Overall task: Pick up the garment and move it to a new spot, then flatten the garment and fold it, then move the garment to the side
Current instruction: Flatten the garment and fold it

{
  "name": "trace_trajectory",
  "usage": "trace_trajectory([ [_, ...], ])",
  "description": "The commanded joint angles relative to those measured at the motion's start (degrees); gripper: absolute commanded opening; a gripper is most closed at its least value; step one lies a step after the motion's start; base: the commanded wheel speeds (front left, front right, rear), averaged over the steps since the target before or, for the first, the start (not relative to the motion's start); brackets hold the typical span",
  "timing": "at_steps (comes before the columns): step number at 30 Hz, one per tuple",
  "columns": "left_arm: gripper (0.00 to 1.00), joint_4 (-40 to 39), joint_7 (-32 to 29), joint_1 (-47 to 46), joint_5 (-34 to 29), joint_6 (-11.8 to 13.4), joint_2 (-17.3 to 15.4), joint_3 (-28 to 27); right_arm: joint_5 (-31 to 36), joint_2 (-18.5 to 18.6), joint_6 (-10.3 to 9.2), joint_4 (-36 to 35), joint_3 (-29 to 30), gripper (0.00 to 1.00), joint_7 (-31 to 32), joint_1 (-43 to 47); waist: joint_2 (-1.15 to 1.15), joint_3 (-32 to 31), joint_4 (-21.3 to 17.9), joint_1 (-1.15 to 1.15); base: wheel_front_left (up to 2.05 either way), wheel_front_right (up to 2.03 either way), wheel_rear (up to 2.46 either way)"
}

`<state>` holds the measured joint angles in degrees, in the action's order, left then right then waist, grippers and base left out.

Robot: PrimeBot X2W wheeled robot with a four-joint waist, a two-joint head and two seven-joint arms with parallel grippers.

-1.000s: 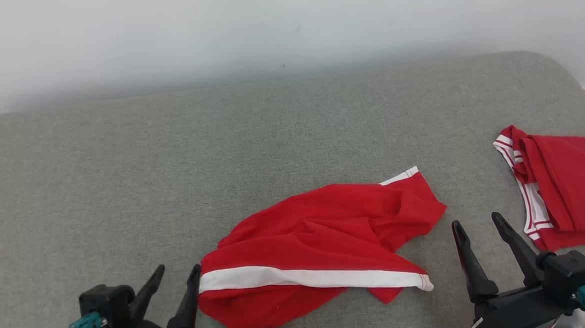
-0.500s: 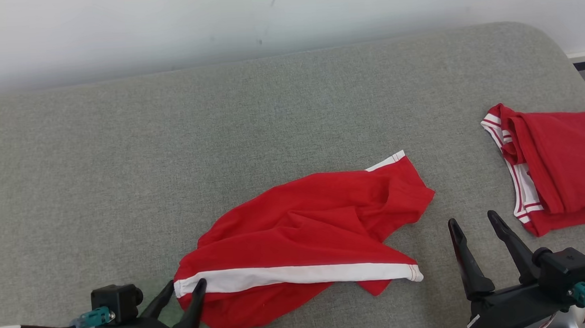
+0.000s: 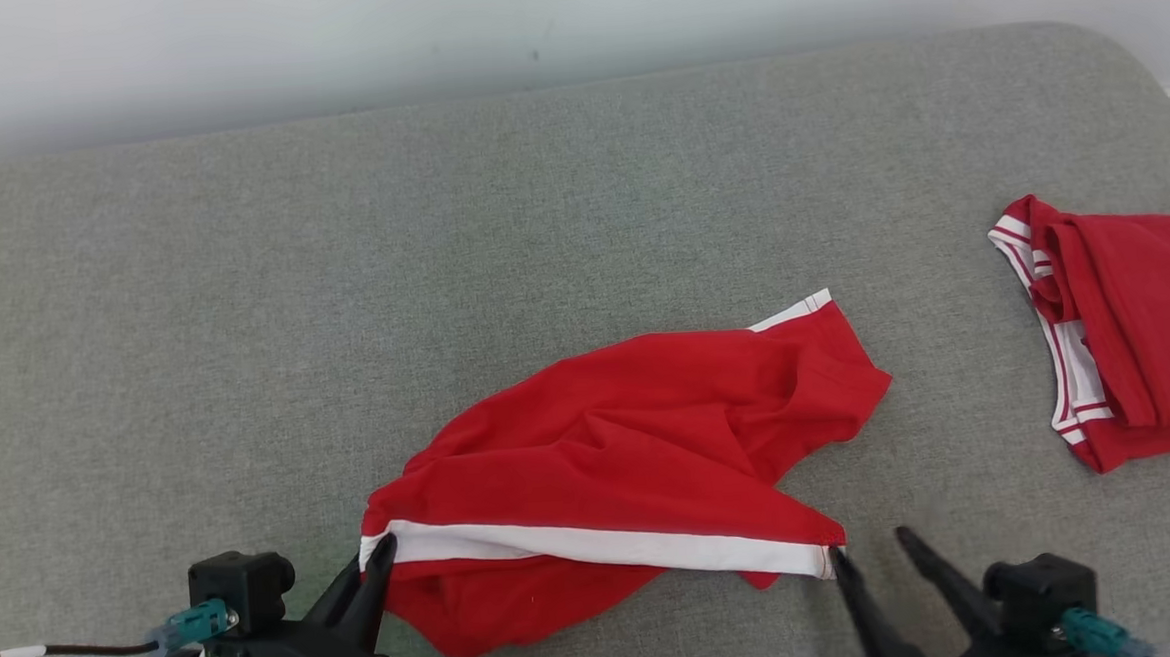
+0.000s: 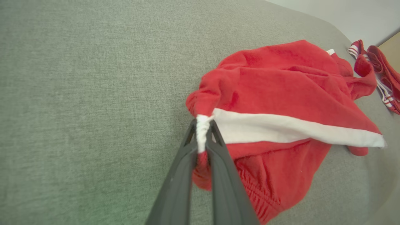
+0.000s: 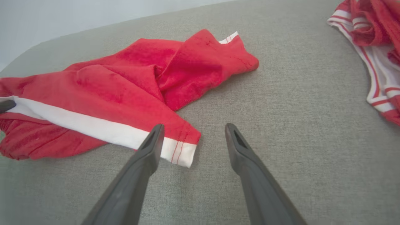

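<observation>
This is looking like a plain, home-like room: a broad grey woven-fabric padded surface [image 3: 579, 219] is sitting against a bare white wall [image 3: 330, 41], carrying a crumpled red garment with a white band [image 3: 631, 436] and a folded red garment [image 3: 1145, 319].

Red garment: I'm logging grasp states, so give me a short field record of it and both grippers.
garment: crumpled on grey cushion
left gripper: shut on garment at one end of white band
right gripper: open, one finger by the band's other end, holding nothing
second garment: folded, apart, at cushion's right
</observation>
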<state>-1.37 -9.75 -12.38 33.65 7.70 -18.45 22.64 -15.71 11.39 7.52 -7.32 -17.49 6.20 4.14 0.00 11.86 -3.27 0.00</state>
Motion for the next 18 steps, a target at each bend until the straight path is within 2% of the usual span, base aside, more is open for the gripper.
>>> trace_trajectory([
  [1,0.0,-0.13,0.14,-0.64,-0.26,0.22,-0.34,0.01,-1.05,0.34,-0.05,0.75,-1.01,1.0,0.22,-0.1,0.0,0.29,0.2,0.0,0.0,0.0,0.0],
  [9,0.0,-0.01,0.24,-1.34,-0.46,0.09,0.21,0.9,-3.69,0.32,-0.05,7.36,-4.21,1.0,-0.45,-3.47,0.0,0.92,0.75,0.0,0.0,0.0,0.0],
  [10,0.0,0.08,0.31,-1.35,-0.45,0.06,0.26,1.01,-4.15,0.37,-0.05,8.06,-4.39,0.71,-0.43,-3.74,0.0,0.9,0.84,0.0,0.0,0.0,0.0],
  [12,0.0,0.12,0.46,-1.47,-0.44,0.0,0.3,1.1,-4.61,0.46,-0.05,9.1,-4.58,0.0,-1.15,-4.49,0.0,0.95,0.97,0.0,0.0,0.0,0.0],
  [18,0.0,-1.55,2.56,-1.95,-0.33,0.27,0.33,0.15,-4.33,1.21,-0.06,7.74,-3.6,0.0,-3.69,-5.65,0.0,0.9,1.19,0.0,0.0,0.0,0.0],
])
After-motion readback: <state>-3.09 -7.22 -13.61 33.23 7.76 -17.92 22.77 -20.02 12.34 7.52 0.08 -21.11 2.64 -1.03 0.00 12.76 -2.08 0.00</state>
